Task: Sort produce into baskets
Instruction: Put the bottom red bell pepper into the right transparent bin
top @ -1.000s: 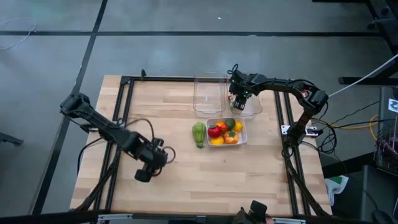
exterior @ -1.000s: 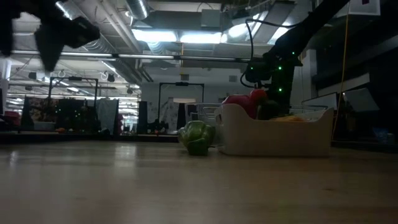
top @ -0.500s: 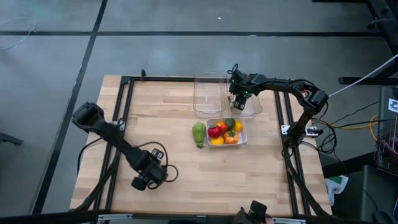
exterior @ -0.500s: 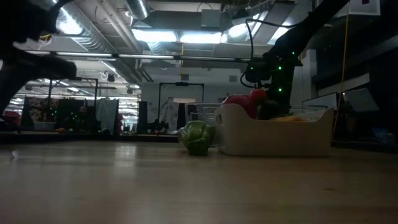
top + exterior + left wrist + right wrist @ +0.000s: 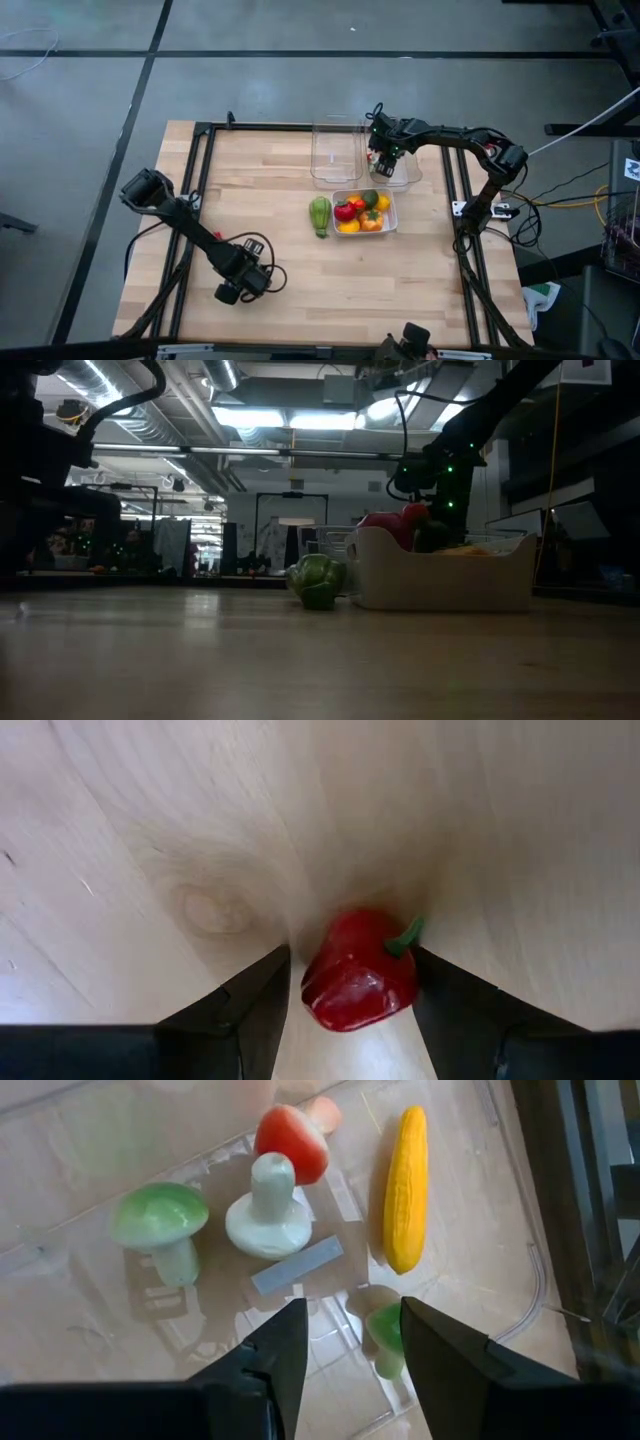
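We see a wooden table (image 5: 300, 290) from above. The left gripper (image 5: 228, 292) is down near the front of the table, at about 7 o'clock from the middle. Its two dark fingers (image 5: 250, 1005) sit on each side of a small red pepper (image 5: 358, 972) with a green stem. The pepper fills the gap between them and looks held, close over the bare wood.

The right gripper (image 5: 382, 160) is at the far side of the table, at about 1 o'clock. It hangs over a clear basket (image 5: 403, 177). Its fingers (image 5: 270, 1350) are partly open and they hold nothing. Under them, inside that clear basket (image 5: 520, 1280), lie a green mushroom (image 5: 160, 1225), a white mushroom (image 5: 268, 1210), a red-capped mushroom (image 5: 292, 1142), a yellow corn cob (image 5: 405, 1185) and one more small green mushroom (image 5: 385, 1335) between the fingers.

Another clear basket (image 5: 335, 152) stands just beside it, at 12 o'clock.

The whitish basket (image 5: 391, 214) sits near the middle of the table, a little toward 3 o'clock. It is full of red, orange, yellow and green pieces (image 5: 360, 212). In the low view we see this basket (image 5: 440, 580) with red pieces (image 5: 395, 525) sticking up over its rim.

A green pepper (image 5: 319, 215) lies on the wood just beside the whitish basket, on its 9 o'clock side.
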Available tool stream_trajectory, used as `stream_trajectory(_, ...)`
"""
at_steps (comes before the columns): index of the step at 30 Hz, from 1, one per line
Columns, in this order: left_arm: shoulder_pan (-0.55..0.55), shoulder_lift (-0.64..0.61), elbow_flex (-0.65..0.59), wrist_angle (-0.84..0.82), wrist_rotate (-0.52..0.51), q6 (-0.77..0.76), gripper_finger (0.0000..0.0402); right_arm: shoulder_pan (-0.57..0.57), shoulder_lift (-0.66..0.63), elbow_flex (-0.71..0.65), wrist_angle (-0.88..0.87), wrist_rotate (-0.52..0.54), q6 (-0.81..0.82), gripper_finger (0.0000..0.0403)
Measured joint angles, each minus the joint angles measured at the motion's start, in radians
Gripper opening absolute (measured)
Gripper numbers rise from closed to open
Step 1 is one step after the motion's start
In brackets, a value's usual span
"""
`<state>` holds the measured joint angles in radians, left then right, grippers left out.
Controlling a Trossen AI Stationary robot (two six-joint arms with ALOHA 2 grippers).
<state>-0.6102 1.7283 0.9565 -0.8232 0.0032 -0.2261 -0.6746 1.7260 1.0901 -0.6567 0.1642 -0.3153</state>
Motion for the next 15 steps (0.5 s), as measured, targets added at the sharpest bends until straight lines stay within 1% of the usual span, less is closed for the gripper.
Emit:
stream_trajectory(6,0.004,-0.002,-0.001,0.003,0.0,-0.001,0.0198,0.0,-0.004,0.026,-0.028,-0.001,-0.002,0.016)
stream_trajectory(13,0.004,-0.003,-0.002,0.003,0.0,-0.024,0.0197,0.0,-0.074,0.085,-0.019,-0.035,-0.034,0.016)
stream_trajectory(15,0.004,-0.003,-0.002,0.003,0.0,-0.027,0.0189,0.0,-0.097,0.1,-0.018,-0.038,-0.035,0.016)
